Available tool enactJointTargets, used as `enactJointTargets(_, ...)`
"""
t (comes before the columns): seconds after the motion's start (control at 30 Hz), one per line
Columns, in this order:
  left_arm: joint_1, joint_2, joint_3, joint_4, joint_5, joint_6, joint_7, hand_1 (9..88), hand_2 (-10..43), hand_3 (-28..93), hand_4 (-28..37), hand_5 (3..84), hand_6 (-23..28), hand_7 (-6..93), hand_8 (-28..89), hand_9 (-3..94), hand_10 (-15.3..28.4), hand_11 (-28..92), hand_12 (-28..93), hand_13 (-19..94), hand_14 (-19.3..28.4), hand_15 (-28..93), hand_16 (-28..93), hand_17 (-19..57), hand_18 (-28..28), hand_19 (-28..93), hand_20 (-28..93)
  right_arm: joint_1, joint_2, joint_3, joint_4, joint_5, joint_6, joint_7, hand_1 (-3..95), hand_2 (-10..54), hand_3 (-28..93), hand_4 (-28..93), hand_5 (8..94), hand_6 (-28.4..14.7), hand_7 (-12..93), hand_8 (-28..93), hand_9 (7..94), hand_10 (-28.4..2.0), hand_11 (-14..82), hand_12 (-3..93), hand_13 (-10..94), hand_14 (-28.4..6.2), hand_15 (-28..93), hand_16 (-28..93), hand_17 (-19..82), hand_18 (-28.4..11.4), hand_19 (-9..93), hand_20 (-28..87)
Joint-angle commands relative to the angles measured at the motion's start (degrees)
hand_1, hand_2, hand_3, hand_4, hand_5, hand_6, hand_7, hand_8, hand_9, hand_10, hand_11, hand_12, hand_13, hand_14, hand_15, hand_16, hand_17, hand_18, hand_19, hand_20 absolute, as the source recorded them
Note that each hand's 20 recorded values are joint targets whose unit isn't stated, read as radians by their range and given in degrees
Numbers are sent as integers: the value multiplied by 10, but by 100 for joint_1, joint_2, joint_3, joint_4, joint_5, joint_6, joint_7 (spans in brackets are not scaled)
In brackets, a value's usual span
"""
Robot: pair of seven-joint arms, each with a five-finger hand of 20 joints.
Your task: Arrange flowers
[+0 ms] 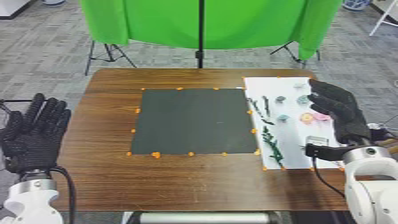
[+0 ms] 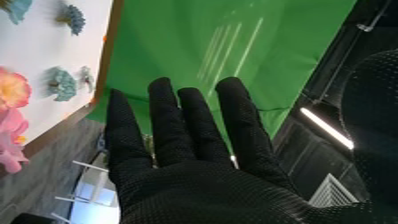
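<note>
Nearest the camera at the left, the left hand (image 1: pixel 32 145) is palm down or up, I cannot tell which; its fingers are straight and a little spread. It is beside the left edge of the brown table (image 1: pixel 178 185). Next comes the dark mat (image 1: pixel 194 121), which lies flat on the table, with orange marks (image 1: pixel 155 155) around it. Beyond the table there is a green cloth (image 1: pixel 142 20), with a black pole (image 1: pixel 201 30) before it.

Just beside the mat, at its right, lies the white sheet (image 1: pixel 266 84). On its left part are thin dark stems (image 1: pixel 266 106) and, closer to the camera, a long green stem (image 1: pixel 273 147). More to the right, on the same sheet, are blue flowers (image 1: pixel 283 118), then a yellow flower (image 1: pixel 306 118) and a pink flower (image 1: pixel 322 116). The right hand (image 1: pixel 338 102) is at the sheet's right side, near these flowers; its fingers are straight, with gaps between them.
</note>
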Motion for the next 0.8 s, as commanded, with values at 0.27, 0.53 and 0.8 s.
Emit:
enactJointTargets(0.27, 134, -9, 0, -33, -81, 61, 1, 253, 154, 761, -283, 472, 89, 46, -89, 420, 150, 144, 51, 301, 130, 212, -85, -41, 111, 314, 86, -454, -34, 555, -242, -908, -330, -7, 218, -95, 741, -283, 409, -75, 113, -115, 386, -179, 66, 127, 355, -153, 115, 226, 120, -185, 319, 151)
enactJointTargets(0.53, 96, 47, -15, -30, -166, 61, 70, 254, 154, 762, -283, 474, 91, 47, -88, 423, 150, 147, 53, 305, 132, 214, -84, -41, 111, 315, 86, -445, 308, 198, -387, -2945, -225, 901, 255, -95, 631, -283, 539, -90, 181, -126, 501, -193, 384, 241, 438, -161, 645, 203, 170, -204, 590, 216)
enactJointTargets(0.8, 84, 74, 16, -23, -206, 76, 80, 254, 155, 762, -283, 476, 91, 50, -88, 425, 151, 149, 54, 308, 133, 219, -84, -42, 112, 319, 88, -751, 386, -139, -477, -4330, -424, 1218, 279, -95, 559, -283, 561, -64, 394, -142, 512, -200, 586, 321, 482, -176, 780, 259, 215, -224, 714, 246)
